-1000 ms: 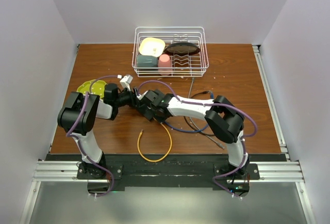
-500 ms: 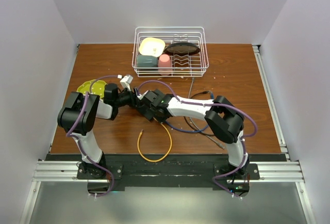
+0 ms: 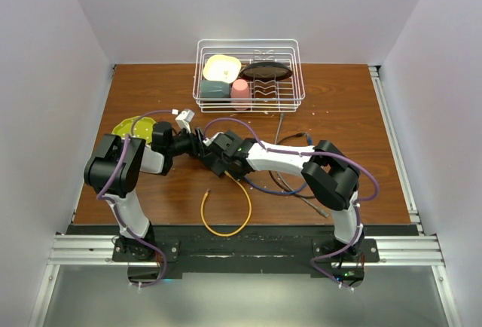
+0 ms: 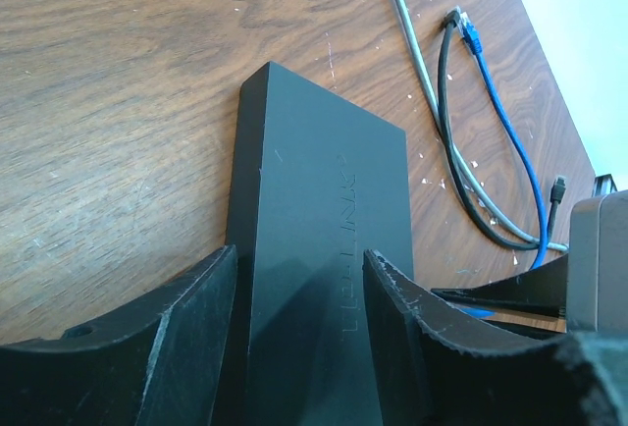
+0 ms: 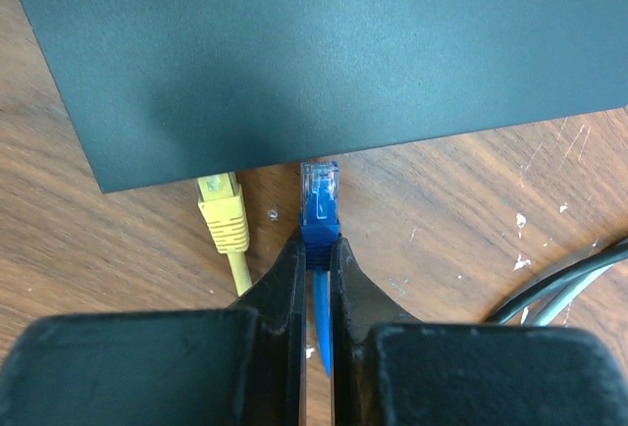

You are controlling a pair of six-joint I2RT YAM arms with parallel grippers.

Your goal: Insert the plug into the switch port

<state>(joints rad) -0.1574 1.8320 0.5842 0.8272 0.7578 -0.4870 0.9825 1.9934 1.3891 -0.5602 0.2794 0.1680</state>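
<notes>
One yellow plug [image 5: 221, 212] is seen just beside the blue plug [image 5: 320, 198], which is pinched by the right gripper [image 5: 316, 241] at the edge of the box [image 5: 324, 53], with the left gripper [image 4: 302, 254] part open at the box.

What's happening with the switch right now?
The left gripper is part open at the dark switch box, not gripping it. The right gripper is shut on the blue plug, whose tip sits at the box's port edge beside a yellow plug. Most of the blue plug shows, so it isn't seated.

Top view high above table [image 3: 339, 101], facing down; wrist views close (both share dark box [image 4: 324, 230]).
</notes>
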